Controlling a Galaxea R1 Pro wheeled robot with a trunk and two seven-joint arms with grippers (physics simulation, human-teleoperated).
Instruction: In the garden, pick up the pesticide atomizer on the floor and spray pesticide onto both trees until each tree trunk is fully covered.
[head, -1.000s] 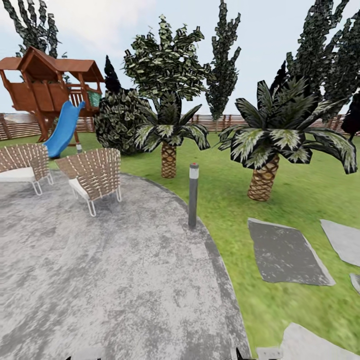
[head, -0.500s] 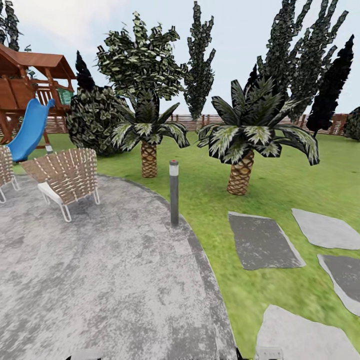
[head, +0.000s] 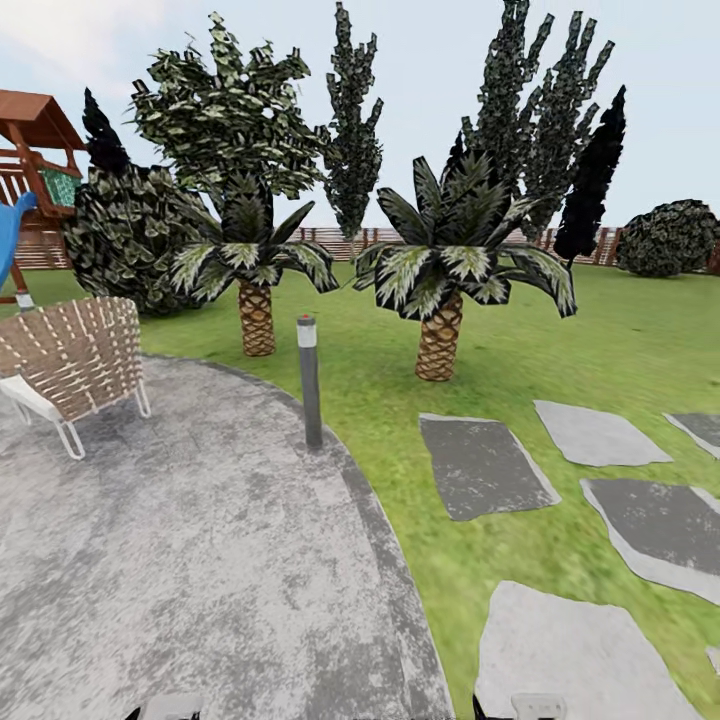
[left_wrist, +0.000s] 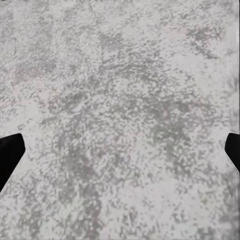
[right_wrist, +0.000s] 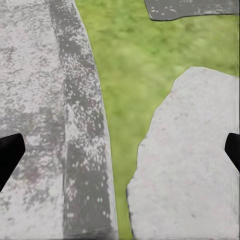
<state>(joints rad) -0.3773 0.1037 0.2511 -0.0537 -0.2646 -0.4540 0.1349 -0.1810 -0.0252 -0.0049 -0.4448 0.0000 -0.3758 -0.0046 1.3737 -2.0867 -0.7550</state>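
I am in the garden, at the edge of a grey paved patio (head: 180, 560) beside the green lawn (head: 620, 340), with a brown slat fence (head: 330, 243) at the back. The pesticide atomizer is out of view, but the two trees and their trunks are in view. My left gripper (left_wrist: 120, 155) is open over bare paving, its black fingertips far apart with nothing between them. My right gripper (right_wrist: 120, 155) is open too, hanging over the patio's dark kerb, a strip of grass and a pale stepping stone (right_wrist: 190, 170).
Two squat palms (head: 256, 315) (head: 438, 345) stand on the lawn with thin dark columnar trees behind. A short bollard light (head: 309, 380) marks the patio edge. A woven chair (head: 70, 365) and a playhouse (head: 35, 150) are at the left. Flat stepping stones (head: 485, 465) lead right.
The whole picture has slid left, so the camera has turned right. The playhouse and chairs are near the left edge now; more stepping stones and a round bush have come in at the right.
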